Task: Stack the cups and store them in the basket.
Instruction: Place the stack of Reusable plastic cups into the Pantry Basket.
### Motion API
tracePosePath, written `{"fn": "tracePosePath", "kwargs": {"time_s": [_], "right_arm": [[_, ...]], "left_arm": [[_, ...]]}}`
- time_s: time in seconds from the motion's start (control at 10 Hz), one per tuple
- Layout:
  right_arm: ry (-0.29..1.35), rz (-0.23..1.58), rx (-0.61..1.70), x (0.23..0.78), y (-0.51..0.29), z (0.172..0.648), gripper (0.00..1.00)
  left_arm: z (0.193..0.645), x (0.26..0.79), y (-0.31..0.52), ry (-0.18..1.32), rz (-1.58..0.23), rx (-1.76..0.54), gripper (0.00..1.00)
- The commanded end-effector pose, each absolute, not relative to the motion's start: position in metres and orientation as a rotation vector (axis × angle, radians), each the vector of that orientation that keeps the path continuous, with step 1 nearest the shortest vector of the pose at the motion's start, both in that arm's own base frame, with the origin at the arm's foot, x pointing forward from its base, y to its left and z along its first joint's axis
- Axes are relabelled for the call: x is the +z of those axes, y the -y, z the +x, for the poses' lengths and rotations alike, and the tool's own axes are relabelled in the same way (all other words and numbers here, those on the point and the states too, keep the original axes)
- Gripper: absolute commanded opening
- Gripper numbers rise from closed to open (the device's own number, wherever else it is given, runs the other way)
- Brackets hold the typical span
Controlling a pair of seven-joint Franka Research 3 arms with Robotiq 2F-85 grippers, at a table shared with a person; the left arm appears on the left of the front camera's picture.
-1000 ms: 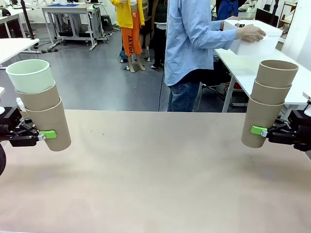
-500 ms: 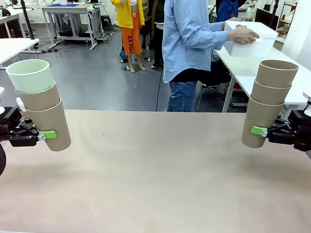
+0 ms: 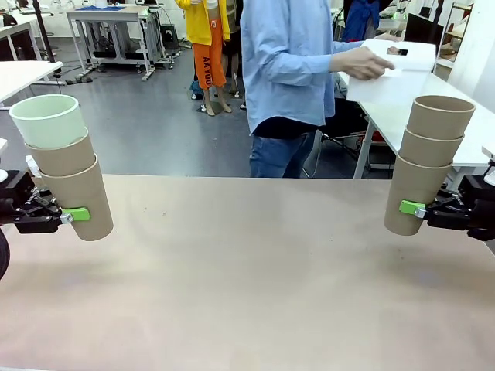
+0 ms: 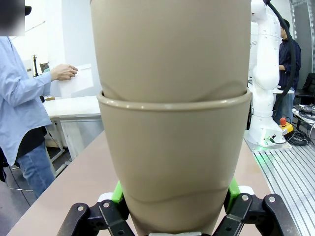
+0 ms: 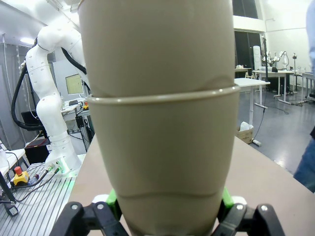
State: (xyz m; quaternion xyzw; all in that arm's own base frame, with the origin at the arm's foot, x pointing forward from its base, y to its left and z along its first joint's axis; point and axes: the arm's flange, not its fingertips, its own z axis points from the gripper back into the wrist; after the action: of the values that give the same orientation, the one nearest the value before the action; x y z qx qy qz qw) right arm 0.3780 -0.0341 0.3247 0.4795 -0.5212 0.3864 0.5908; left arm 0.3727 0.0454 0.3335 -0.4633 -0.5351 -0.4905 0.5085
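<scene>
1. The left gripper (image 3: 75, 214) came in level from the left edge, fingers pointing inward over the table (image 3: 247, 278). Its jaws were clamped on the bottom cup of the left stack (image 3: 73, 185), low on the wall.
2. In the left wrist view the green pads (image 4: 117, 192) pressed both sides of that cup.
3. The right gripper (image 3: 412, 208) mirrored it from the right edge, also level. It was clamped low on the bottom cup of the right stack (image 3: 428, 166).
4. The left stack was three nested cups: two kraft-brown below and a mint-green cup (image 3: 48, 120) on top, mouth up. It leaned slightly outward to the left.
5. The right stack was three kraft-brown cups, mouth up, leaning slightly to the right. The two stacks were well apart, at opposite sides of the table.
6. The basket (image 3: 398, 77) was white and tilted, off the shared table. The person's hand (image 3: 363, 64) held it over a far side table at upper right.
</scene>
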Motion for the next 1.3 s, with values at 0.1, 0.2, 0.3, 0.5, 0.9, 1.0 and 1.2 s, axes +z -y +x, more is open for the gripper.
{"fn": "tracePosePath", "kwargs": {"time_s": [0.1,0.2,0.3,0.5,0.9,1.0,1.2], "right_arm": [[1.225,1.111,0.897,0.3300,0.0309,0.3804,0.84],[1.225,1.111,0.897,0.3300,0.0309,0.3804,0.84],[1.225,1.111,0.897,0.3300,0.0309,0.3804,0.84],[1.225,1.111,0.897,0.3300,0.0309,0.3804,0.84],[1.225,1.111,0.897,0.3300,0.0309,0.3804,0.84],[1.225,1.111,0.897,0.3300,0.0309,0.3804,0.84],[1.225,1.111,0.897,0.3300,0.0309,0.3804,0.84]], "left_arm": [[0.3731,0.3388,-0.0426,1.297,-1.121,-1.175,0.85],[0.3731,0.3388,-0.0426,1.297,-1.121,-1.175,0.85],[0.3731,0.3388,-0.0426,1.297,-1.121,-1.175,0.85],[0.3731,0.3388,-0.0426,1.297,-1.121,-1.175,0.85],[0.3731,0.3388,-0.0426,1.297,-1.121,-1.175,0.85],[0.3731,0.3388,-0.0426,1.297,-1.121,-1.175,0.85],[0.3731,0.3388,-0.0426,1.297,-1.121,-1.175,0.85]]}}
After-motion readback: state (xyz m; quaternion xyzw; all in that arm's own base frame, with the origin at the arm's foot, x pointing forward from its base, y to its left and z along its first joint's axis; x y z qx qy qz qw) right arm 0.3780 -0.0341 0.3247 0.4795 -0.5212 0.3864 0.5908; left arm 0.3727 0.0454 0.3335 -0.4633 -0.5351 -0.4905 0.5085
